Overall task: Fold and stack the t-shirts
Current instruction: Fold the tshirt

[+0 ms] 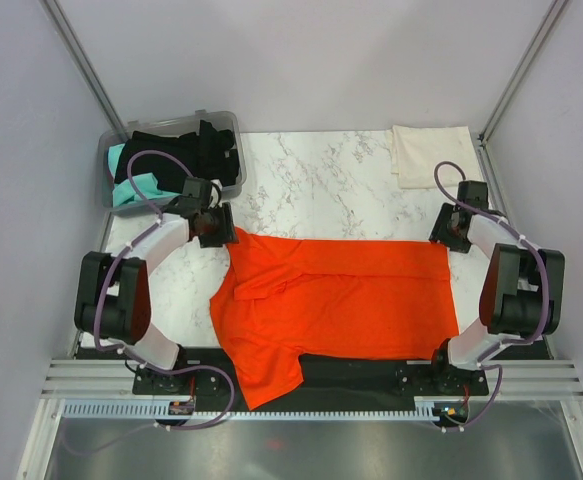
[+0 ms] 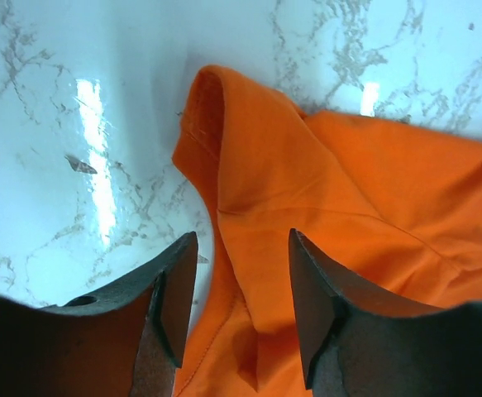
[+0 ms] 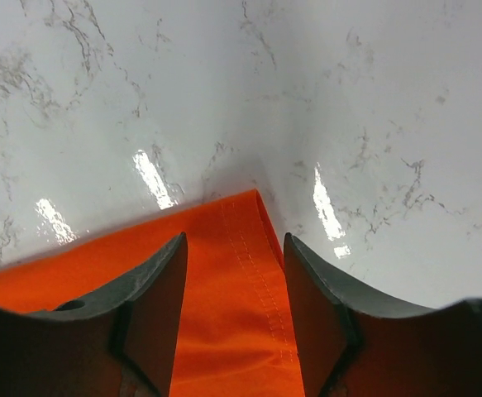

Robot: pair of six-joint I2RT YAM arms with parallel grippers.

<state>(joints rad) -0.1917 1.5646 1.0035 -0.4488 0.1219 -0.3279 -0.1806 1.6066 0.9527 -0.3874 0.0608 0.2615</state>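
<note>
My left gripper (image 2: 242, 236) is hovering with its fingers spread over the far left corner of the orange-red t-shirt (image 2: 348, 207), pinching nothing. My right gripper (image 3: 235, 236) is hanging likewise spread above the far right hem corner. The shirt is lying spread across the marble table (image 1: 321, 180), and a cream t-shirt (image 1: 429, 152) is sitting folded at the far right.

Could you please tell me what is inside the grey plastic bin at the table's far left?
The bin holds black cloth piled on top and teal cloth showing beneath it. How many garments, and anything under them, is hidden.
</note>
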